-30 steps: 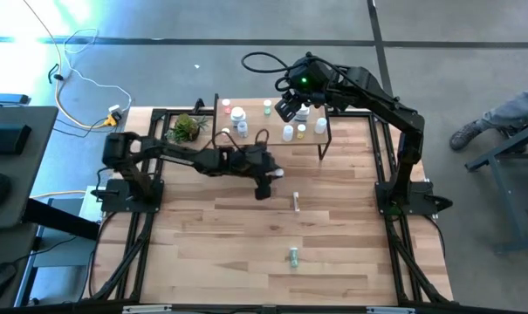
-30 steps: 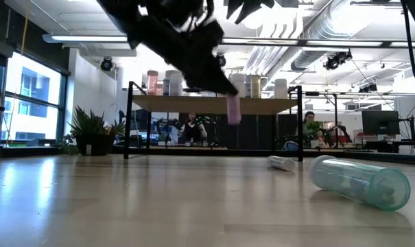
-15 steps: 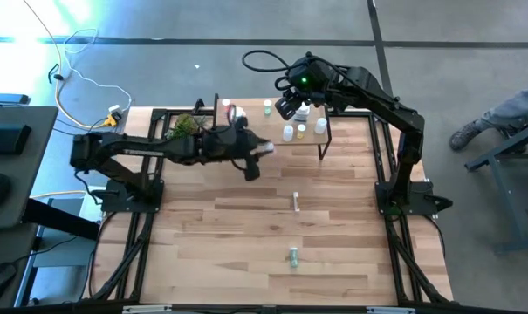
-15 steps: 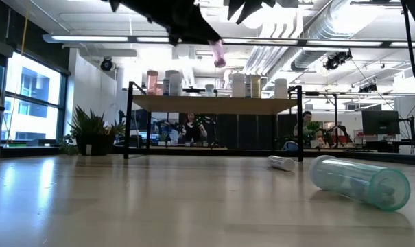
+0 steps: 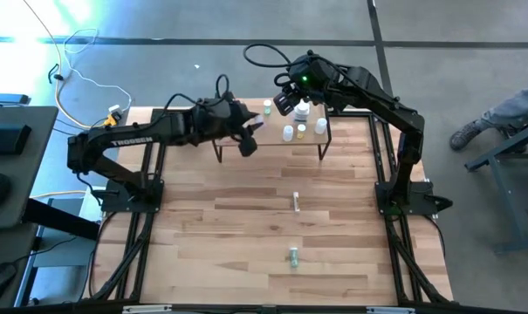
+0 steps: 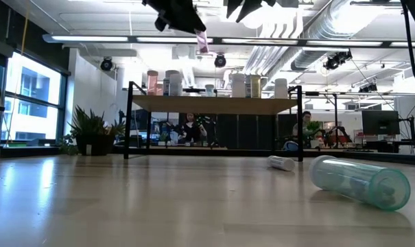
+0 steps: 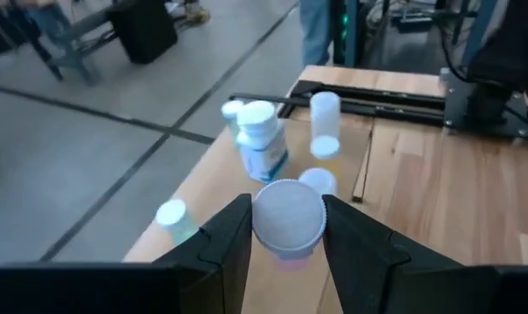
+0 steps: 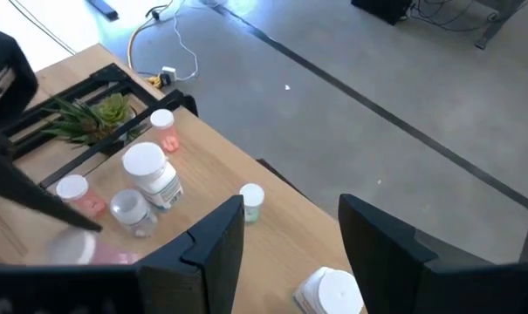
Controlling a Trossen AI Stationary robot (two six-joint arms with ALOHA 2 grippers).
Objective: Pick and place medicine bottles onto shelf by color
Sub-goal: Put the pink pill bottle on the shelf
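Butcher-block table (image 5: 246,235) bearing the shelf (image 5: 312,138) at back, already stocked with most bottles. Two vials (image 5: 296,202) lying loose, unsorted. Left gripper (image 7: 287,234) clamped on a pink-tinted bottle (image 7: 287,218) above the shelf; right gripper (image 8: 290,240) hanging parted, holding nothing, over the shelf's other end.

shelf (image 5: 277,138) at table (image 5: 246,235) rear | bottles (image 5: 300,130) on shelf | plant (image 6: 90,130) left
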